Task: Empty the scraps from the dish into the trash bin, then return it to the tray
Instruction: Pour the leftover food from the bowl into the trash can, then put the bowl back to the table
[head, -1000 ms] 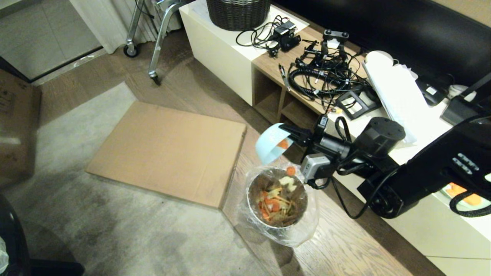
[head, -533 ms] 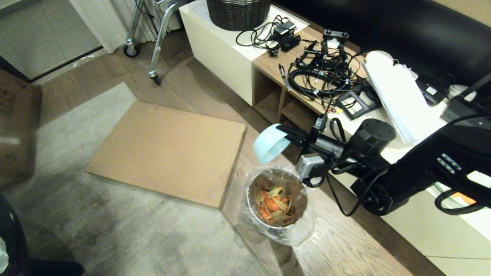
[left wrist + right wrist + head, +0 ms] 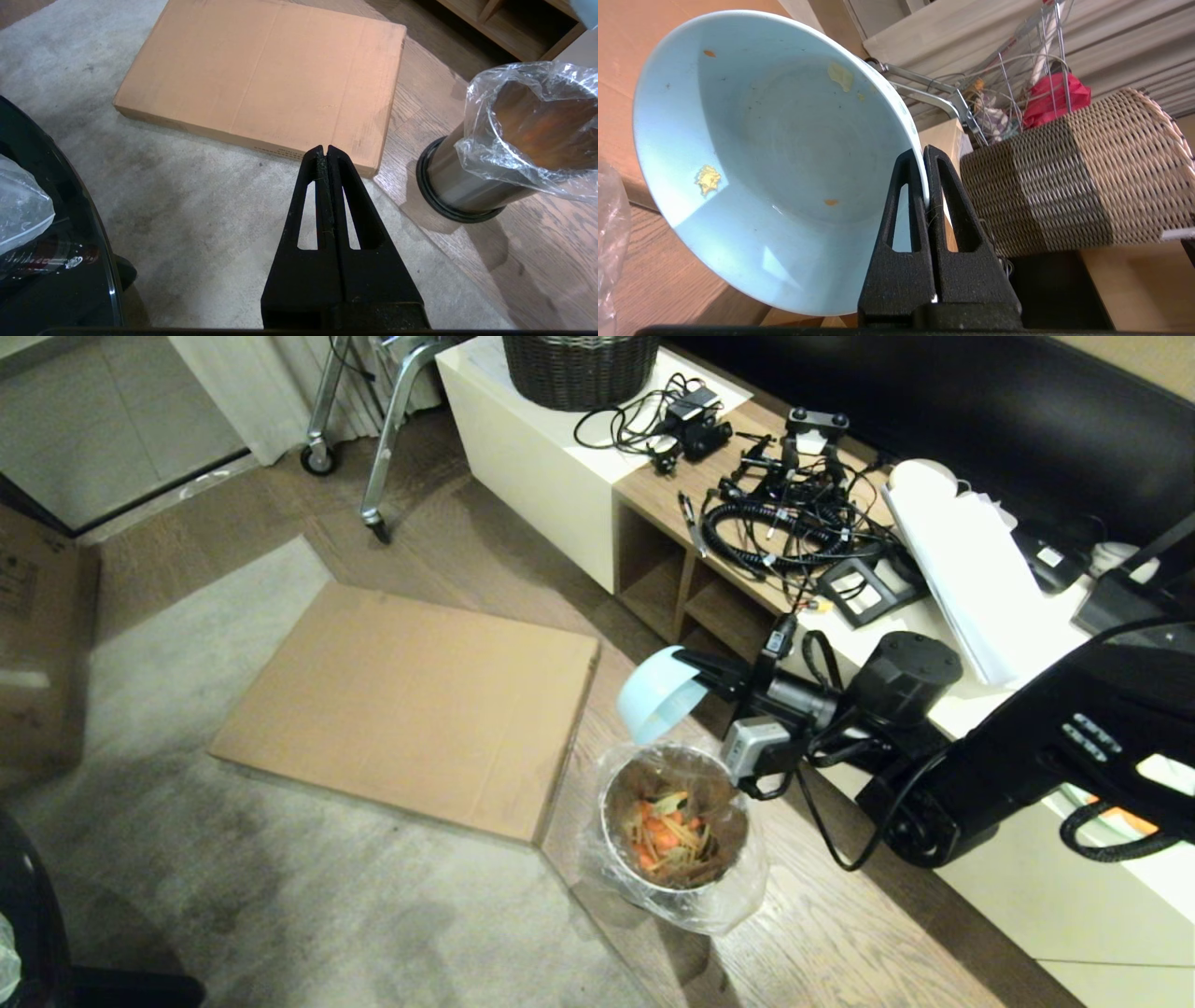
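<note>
Dish tipped over trash bin, last carrot slice gone from it since a second ago, scraps now in bin; right gripper jaws clamped on rim; left gripper jaws together; return to tray pending.

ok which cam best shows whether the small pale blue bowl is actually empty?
Right wrist view: it looks straight into the small pale blue bowl, pinched at its rim by the right gripper, showing only a few stuck flecks. Head view shows the bowl tipped sideways, interior mostly hidden. Left wrist view catches only a sliver at the frame's corner.
</note>
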You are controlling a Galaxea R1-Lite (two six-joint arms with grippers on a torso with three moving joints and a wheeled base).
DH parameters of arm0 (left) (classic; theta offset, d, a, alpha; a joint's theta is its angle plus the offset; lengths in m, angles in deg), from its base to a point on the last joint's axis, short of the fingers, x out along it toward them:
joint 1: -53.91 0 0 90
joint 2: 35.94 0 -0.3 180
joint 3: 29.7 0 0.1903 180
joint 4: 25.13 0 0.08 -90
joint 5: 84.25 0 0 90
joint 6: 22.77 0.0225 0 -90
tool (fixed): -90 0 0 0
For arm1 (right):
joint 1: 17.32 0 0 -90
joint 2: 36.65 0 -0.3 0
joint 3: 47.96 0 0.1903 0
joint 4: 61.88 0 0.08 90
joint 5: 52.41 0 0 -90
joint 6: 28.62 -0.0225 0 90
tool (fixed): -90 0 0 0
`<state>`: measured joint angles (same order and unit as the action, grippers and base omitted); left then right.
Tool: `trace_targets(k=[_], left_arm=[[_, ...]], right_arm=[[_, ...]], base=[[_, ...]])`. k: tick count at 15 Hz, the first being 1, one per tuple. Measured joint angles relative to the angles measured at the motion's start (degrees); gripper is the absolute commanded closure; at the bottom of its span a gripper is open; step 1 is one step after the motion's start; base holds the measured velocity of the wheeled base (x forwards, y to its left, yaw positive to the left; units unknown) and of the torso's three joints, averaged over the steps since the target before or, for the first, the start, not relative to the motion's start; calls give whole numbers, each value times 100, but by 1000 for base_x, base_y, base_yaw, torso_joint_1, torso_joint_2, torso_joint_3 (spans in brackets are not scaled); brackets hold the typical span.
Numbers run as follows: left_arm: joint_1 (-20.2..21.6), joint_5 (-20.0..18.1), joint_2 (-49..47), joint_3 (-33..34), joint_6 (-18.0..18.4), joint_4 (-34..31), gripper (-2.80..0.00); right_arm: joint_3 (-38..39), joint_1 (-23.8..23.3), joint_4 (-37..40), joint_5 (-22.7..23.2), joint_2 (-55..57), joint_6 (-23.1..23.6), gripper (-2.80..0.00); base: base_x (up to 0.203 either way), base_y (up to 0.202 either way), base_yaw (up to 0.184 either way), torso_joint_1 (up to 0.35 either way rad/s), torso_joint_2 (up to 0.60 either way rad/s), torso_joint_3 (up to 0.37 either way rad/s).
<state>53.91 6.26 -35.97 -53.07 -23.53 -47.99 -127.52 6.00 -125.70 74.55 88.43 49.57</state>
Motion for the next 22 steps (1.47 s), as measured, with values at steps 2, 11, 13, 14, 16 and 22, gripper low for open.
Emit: trace_targets(k=[2, 11, 13, 14, 16, 22], left_arm=[[0, 0, 0, 0, 0, -2, 0], [0, 0, 0, 0, 0, 0, 0], [0, 0, 0, 0, 2, 0, 0], [0, -2, 0, 0, 0, 0, 0], [0, 0, 0, 0, 0, 0, 0], [0, -1, 0, 0, 2, 0, 0]], right_arm=[[80, -21, -1, -51, -105, -39, 0], [1045, -435, 0, -840, -838, -514, 0], [1235, -540, 0, -886, -991, -636, 0], [1301, -572, -2, -947, -1063, -655, 0], [1472, -615, 0, -1234, -1207, -741, 0], [2454, -631, 0, -2228, -1642, -1114, 0]], base=[[0, 0, 0, 0, 0, 0], [0, 0, 0, 0, 0, 0], [0, 0, 0, 0, 0, 0], [0, 0, 0, 0, 0, 0], [0, 0, 0, 0, 0, 0], [0, 0, 0, 0, 0, 0]])
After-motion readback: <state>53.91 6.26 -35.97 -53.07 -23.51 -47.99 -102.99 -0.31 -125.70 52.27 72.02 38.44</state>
